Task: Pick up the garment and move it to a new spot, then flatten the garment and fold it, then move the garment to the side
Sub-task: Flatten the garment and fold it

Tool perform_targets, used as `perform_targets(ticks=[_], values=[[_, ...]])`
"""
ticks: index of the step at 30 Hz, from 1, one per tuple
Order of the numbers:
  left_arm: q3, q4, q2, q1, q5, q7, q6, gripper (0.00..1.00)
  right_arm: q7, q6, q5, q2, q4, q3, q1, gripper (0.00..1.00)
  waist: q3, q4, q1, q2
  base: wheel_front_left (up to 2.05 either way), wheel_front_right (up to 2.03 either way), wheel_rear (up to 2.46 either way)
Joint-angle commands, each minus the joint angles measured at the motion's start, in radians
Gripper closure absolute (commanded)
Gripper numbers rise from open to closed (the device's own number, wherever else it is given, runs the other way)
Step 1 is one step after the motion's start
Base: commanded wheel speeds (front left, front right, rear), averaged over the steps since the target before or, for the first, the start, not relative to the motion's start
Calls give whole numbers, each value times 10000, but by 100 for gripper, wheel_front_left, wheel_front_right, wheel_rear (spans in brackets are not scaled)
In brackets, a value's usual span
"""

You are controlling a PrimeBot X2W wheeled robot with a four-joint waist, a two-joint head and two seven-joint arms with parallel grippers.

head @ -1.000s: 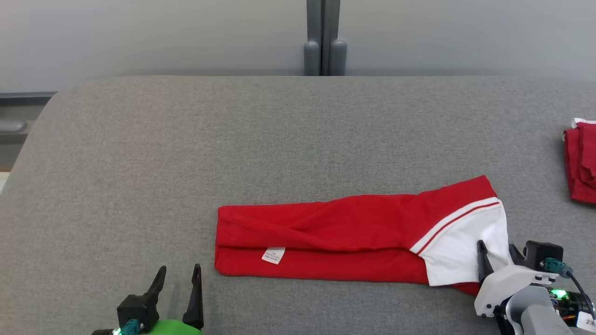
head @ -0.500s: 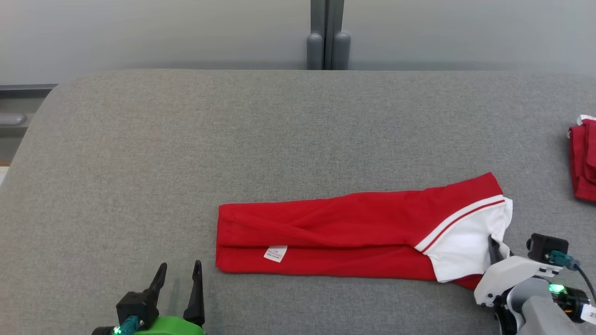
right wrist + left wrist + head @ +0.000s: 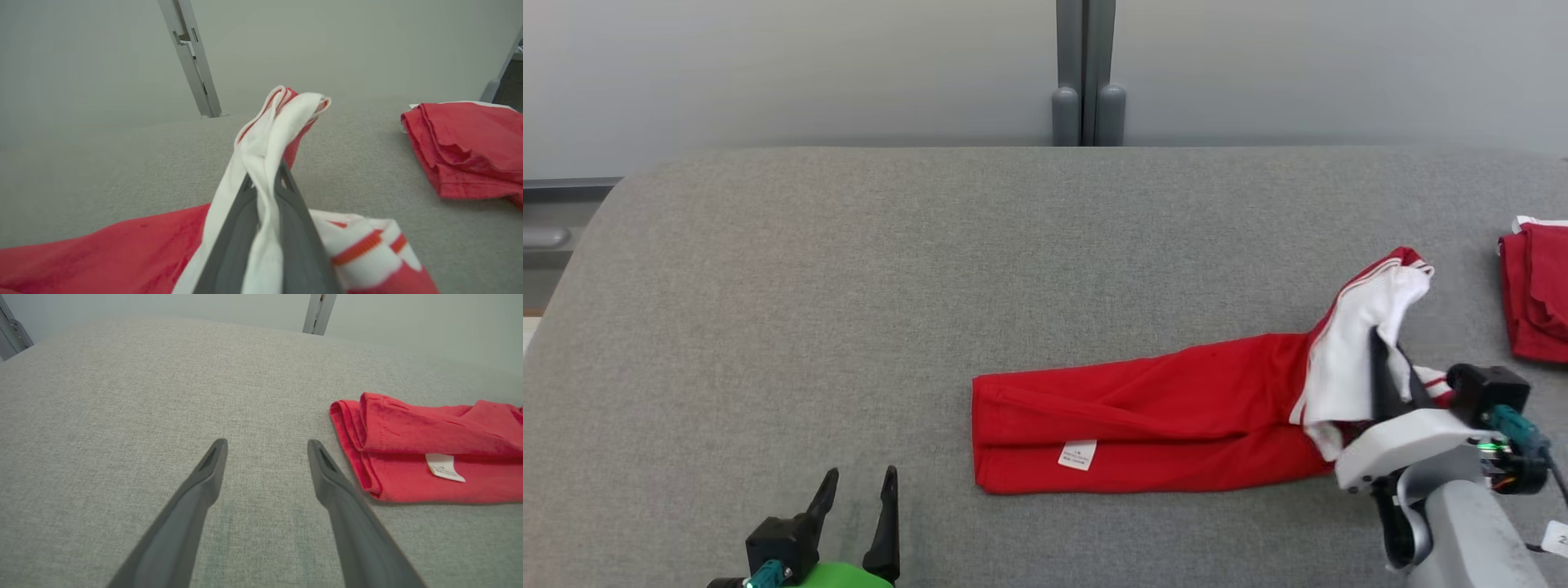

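A red garment [image 3: 1143, 420] folded into a long strip lies on the grey table [image 3: 849, 286], with a small white label on its near side. Its white, red-striped end [image 3: 1364, 343] is lifted off the table. My right gripper [image 3: 1387, 359] is shut on that white end; in the right wrist view the cloth [image 3: 265, 163] runs up between the dark fingers [image 3: 294, 228]. My left gripper [image 3: 858, 502] stands open at the lower left, nothing in it; in the left wrist view the strip's left end [image 3: 408, 449] lies just right of its fingers [image 3: 327, 473].
A second red folded cloth [image 3: 1535, 294] lies at the table's right edge, also [image 3: 470, 147] to the right in the right wrist view. A grey post [image 3: 1082, 73] stands behind the table's far edge. Bare grey surface spreads left of the strip.
My right gripper shut on the white end and raised it. The strip's right end now stands off the table and the strip has slid right. The left gripper stayed open.
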Motion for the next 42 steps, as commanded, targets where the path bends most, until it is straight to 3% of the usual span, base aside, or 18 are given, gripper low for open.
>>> perform_targets(ticks=[1,8,13,21,22,24,26,32,42], values=[[-5,6,33,135,-57,4,-42,0,-15,-9,412,29,-184,527,181,100,-139,143,1,0,0,0,0],[-176,51,31,29,100,4,-39,0,-14,-9,2353,10,-529,3838,275,100,-257,700,1,0,0,0,0],[-404,155,30,-115,99,4,-40,0,-16,-7,3471,9,-246,5568,-165,100,-219,1223,1,0,0,0,0],[-615,307,30,-23,-36,6,-40,0,-17,-9,4516,14,518,7027,-705,100,-255,1833,1,0,0,0,0],[-607,333,30,-14,-35,5,-40,0,-17,-9,4650,10,584,7131,-762,79,-257,1855,1,0,0,0,0],[-576,366,30,-17,-45,5,-40,0,-17,-9,4980,9,626,7280,-884,0,-252,1872,1,0,0,0,0],[-525,399,30,-10,-50,5,-40,0,-17,-7,5317,13,466,7480,-966,0,-266,1846,1,0,0,0,0],[-250,414,30,-131,17,6,55,0,-15,-9,5266,-2,-269,6856,-896,0,-409,1449,1,0,0,0,0],[174,81,29,-242,485,5,118,0,-15,-9,1852,15,-444,3152,293,0,-561,336,1,0,0,0,0]])
